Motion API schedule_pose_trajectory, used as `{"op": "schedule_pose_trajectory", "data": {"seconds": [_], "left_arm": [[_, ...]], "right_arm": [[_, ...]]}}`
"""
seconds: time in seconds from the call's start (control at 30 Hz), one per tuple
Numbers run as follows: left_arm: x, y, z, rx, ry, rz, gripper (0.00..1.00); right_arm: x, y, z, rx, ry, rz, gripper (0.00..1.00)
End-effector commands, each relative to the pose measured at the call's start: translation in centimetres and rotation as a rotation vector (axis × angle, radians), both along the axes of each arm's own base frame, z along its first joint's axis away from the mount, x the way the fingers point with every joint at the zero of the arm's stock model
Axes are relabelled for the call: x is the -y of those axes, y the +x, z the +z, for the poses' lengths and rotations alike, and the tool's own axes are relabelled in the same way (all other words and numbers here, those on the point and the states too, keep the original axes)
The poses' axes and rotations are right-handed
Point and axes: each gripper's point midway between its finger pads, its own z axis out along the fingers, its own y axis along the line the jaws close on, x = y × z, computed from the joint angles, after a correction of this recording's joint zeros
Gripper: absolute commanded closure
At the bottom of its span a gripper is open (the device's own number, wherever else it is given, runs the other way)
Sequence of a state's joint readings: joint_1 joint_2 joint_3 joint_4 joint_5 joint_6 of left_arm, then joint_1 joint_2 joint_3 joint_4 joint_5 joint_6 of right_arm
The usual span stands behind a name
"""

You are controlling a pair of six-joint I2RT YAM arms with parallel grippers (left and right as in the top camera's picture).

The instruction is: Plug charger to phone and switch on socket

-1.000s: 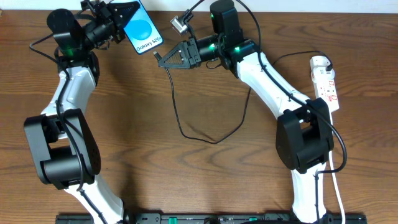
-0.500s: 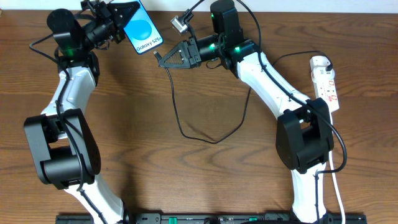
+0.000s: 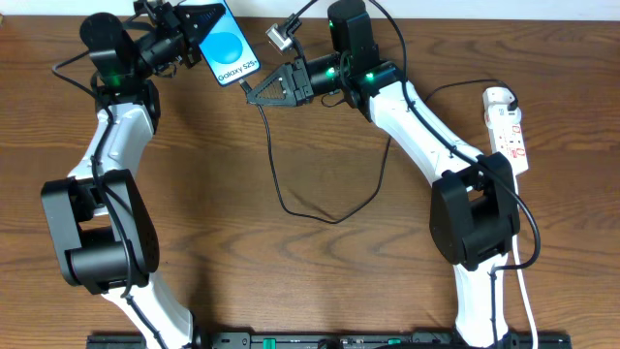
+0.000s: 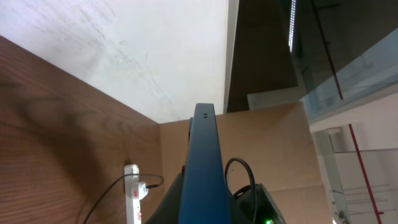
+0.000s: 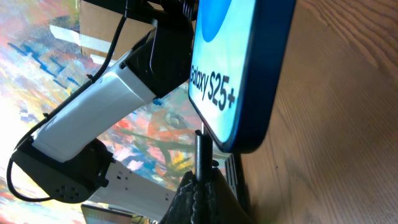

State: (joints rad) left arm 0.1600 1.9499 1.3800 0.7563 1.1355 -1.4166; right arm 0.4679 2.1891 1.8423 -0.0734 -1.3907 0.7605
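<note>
Your left arm reaches to the far edge of the table [image 3: 320, 281], left gripper [image 3: 194, 21] clamped on the phone [image 3: 231, 48], held tilted off the wood | your right gripper [image 3: 249, 94] pinches the charger [image 3: 276, 179] plug, its tip meeting the phone's bottom edge | socket [image 3: 508, 126] lies well apart, far right.

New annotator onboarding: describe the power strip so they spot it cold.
On the wooden table, look to the right edge, beyond the right arm. The socket lies there, a white elongated strip with red markings. Unlike the thin black charger looping mid-table, it is white and blocky, trailing a white cord.
</note>
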Motion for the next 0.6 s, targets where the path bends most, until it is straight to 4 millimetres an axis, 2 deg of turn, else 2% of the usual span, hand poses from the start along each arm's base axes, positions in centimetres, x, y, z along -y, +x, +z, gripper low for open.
{"op": "schedule_pose_trajectory", "data": {"seconds": [0.0,0.57], "left_arm": [[0.33,-0.61,1.29,0.041,0.012,-0.028,0.93],[0.35,-0.65,1.29,0.042,0.013,-0.031,0.93]], "right_arm": [[-0.23,0.15,-0.18,-0.007,-0.005,-0.005,0.99],[-0.45,0.92,-0.41,-0.032,-0.03,-0.053,0.99]]}}
